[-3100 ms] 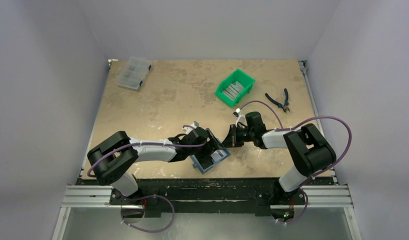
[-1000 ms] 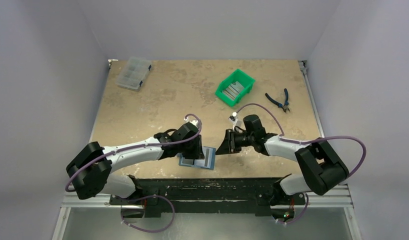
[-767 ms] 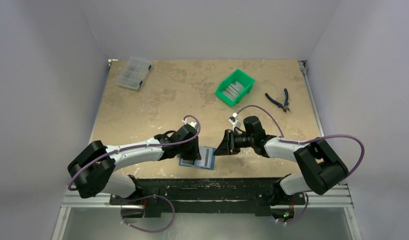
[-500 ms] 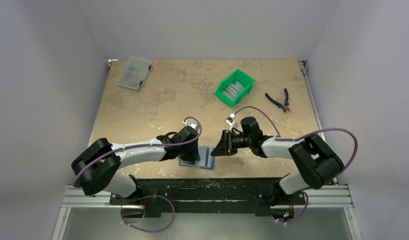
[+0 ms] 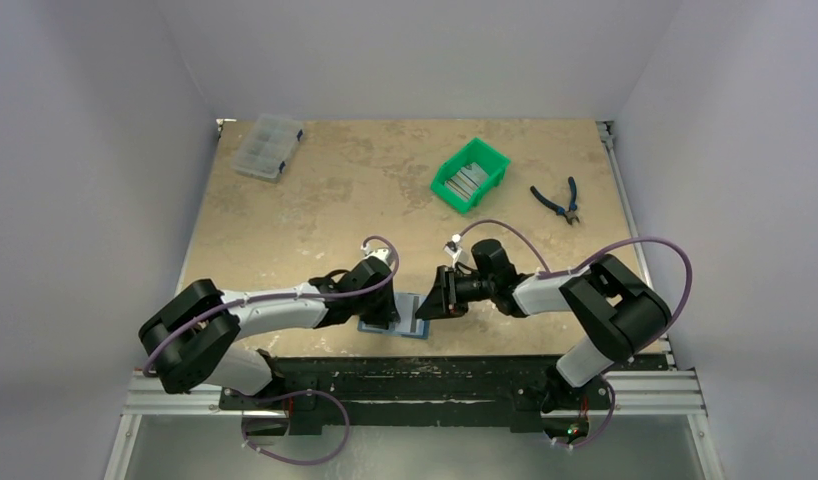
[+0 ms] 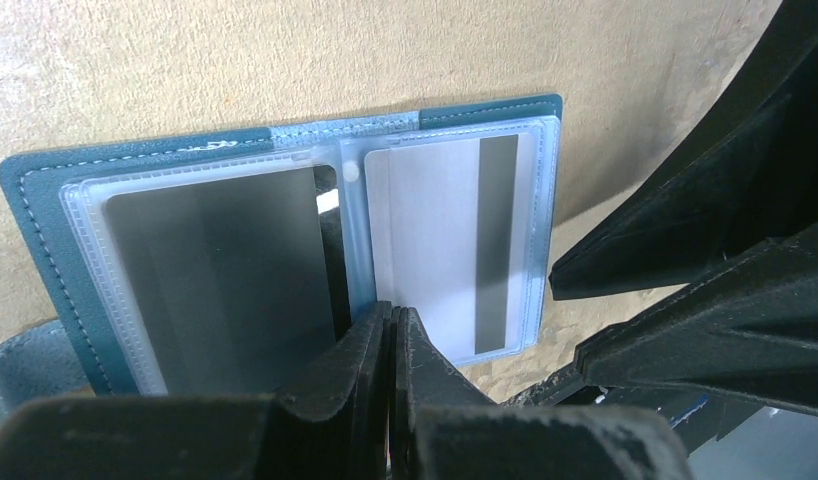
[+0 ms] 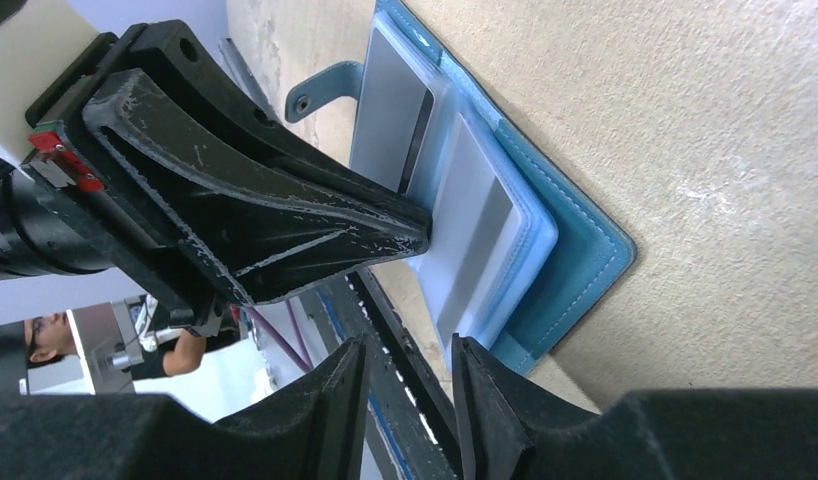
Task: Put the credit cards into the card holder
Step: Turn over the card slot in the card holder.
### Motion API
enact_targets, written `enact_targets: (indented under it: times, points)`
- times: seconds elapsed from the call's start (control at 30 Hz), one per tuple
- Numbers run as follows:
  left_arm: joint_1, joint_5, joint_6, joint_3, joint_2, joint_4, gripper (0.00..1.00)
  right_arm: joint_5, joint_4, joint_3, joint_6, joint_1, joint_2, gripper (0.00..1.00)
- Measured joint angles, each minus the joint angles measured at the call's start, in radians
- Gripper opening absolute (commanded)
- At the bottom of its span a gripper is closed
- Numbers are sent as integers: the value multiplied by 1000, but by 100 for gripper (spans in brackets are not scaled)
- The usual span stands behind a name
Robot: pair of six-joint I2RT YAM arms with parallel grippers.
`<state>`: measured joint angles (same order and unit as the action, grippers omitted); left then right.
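The teal card holder (image 5: 405, 325) lies open near the table's front edge. In the left wrist view its clear sleeves hold a dark grey card (image 6: 215, 270) and a white card with a grey stripe (image 6: 435, 250). My left gripper (image 6: 390, 312) is shut with nothing between its fingers, and its tip rests on the fold between the two sleeves. My right gripper (image 7: 407, 365) is open and empty, hovering just off the holder's (image 7: 585, 260) right edge. More credit cards (image 5: 463, 183) lie in the green bin.
A green bin (image 5: 485, 158) stands at the back right, with pliers (image 5: 557, 200) to its right. A clear compartment box (image 5: 267, 147) sits at the back left. The holder's strap (image 7: 320, 90) sticks out sideways. The table's front rail (image 5: 415, 375) runs just below the holder.
The left gripper has shut and settled on the holder's middle fold. The right gripper has opened wider and slid left and nearer, up to the holder's right edge.
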<state>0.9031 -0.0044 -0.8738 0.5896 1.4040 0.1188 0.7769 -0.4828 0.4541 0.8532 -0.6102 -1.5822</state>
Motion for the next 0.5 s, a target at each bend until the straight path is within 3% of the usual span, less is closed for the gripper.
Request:
enact_targets:
  times: [0.5]
  points:
    - [0,-1,-10,-52,-35,-58,0,-32,13,25,-1,-27,-62,44]
